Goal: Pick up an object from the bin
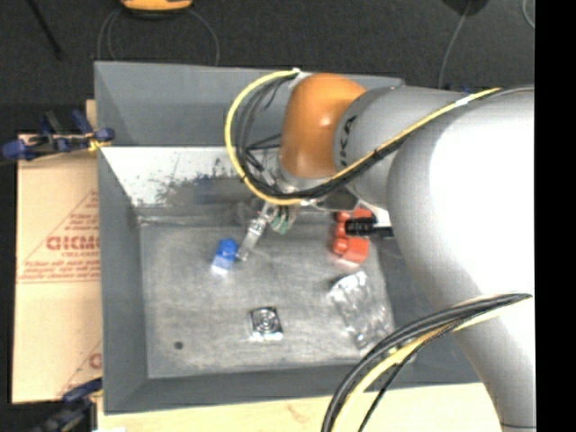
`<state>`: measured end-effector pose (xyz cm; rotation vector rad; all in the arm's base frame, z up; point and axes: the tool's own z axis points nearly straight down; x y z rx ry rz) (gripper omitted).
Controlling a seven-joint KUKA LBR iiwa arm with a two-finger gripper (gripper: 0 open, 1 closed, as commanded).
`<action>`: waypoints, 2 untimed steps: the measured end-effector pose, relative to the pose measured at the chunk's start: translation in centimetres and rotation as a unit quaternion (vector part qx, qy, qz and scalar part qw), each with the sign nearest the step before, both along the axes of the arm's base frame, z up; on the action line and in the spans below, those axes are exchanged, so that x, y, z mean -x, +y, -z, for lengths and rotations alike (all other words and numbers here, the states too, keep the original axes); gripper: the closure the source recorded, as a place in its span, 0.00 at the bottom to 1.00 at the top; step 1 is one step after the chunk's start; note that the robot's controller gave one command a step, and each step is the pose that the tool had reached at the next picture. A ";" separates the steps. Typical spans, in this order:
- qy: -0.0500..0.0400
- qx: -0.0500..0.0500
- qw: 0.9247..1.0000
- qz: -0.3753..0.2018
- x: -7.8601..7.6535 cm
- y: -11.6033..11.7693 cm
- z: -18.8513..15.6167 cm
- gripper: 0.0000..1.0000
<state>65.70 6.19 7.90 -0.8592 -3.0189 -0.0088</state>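
- A small blue block point(224, 256) lies on the bin point(121, 268) floor, left of the middle and toward the back wall.
- The gripper point(251, 238) slants down from the right, its tip just beside the block's upper right corner; I cannot tell whether it is spread or pressed together, or whether it touches the block.
- A red-orange piece with a black part point(349, 238) lies to the right.
- A crumpled clear plastic piece point(360, 305) and a small silvery metal part point(265, 322) lie nearer the front.

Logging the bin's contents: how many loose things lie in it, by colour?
Small blue plastic block: 1
Orange-red blocky piece with black part: 1
Small square silver metal piece: 1
Crumpled clear plastic piece: 1
Total: 4
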 end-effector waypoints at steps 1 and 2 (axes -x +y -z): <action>0.002 0.002 1.000 -0.003 0.0 0.0 -0.2 0.00; -0.006 0.004 1.000 -0.004 -0.3 -0.1 -0.3 1.00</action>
